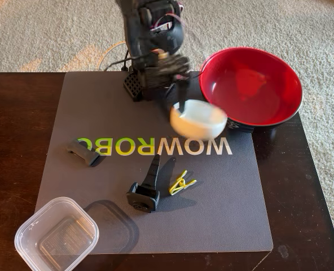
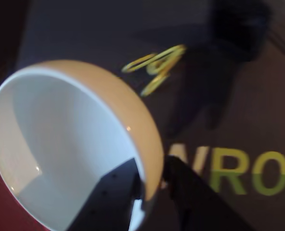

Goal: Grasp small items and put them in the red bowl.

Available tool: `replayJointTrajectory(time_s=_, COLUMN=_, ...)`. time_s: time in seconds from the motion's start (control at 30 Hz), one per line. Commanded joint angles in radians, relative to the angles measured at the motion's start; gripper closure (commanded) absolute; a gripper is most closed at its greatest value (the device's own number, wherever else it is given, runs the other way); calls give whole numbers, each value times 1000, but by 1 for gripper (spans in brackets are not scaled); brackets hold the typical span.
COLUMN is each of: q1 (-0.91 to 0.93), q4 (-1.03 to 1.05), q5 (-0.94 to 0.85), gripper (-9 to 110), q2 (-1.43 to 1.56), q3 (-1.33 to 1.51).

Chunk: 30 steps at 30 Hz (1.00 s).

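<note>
Clamping the cream-white bowl [image 2: 84, 144] by its wall, one finger [image 2: 109, 202] inside and one outside, our gripper [image 1: 181, 104] holds it blurred above the grey mat [image 1: 240, 197], just beside the red bowl [image 1: 291, 84]'s near rim. Open mat lies below the fingers. Only the fixed view shows us the flat black bar [image 1: 83, 153] and clear tub [image 1: 57, 235]; the yellow clip [image 1: 181, 183] and black pointed part appear in both.
</note>
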Motion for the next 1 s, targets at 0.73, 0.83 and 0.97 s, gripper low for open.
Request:
replayJointTrajectory(time_s=0.73, q1=-583, q4=-52, q5=-117, gripper=101, q2=-465, q3=-212)
replayJointTrajectory(time_s=0.83, q1=-594, q4=-58, q5=-189, gripper=91, q2=-508, q3=-170)
replayJointTrajectory(time_s=0.97, q1=-571, q4=-77, q5=-230, gripper=79, q2=-538, q3=-158)
